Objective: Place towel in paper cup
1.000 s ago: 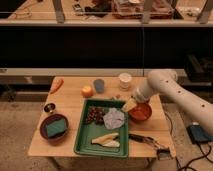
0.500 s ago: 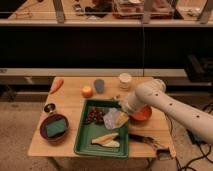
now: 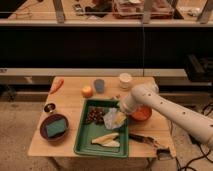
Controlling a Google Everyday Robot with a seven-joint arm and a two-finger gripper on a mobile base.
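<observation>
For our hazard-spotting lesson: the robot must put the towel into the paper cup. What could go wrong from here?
The gripper is at the crumpled pale towel in the green plastic tray, beside a dark clump of food; it may snag that too. The white paper cup looks narrow; a bulky towel could tip it. The grey-blue cup nearby might be mistaken for it.

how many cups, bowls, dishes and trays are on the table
cups: 2 (grey cup, paper cup)
bowls: 2 (dark bowl, orange bowl)
small dark dish: 1
trays: 1 (green tray)
total: 6
The gripper is over the green tray, at the towel.
</observation>
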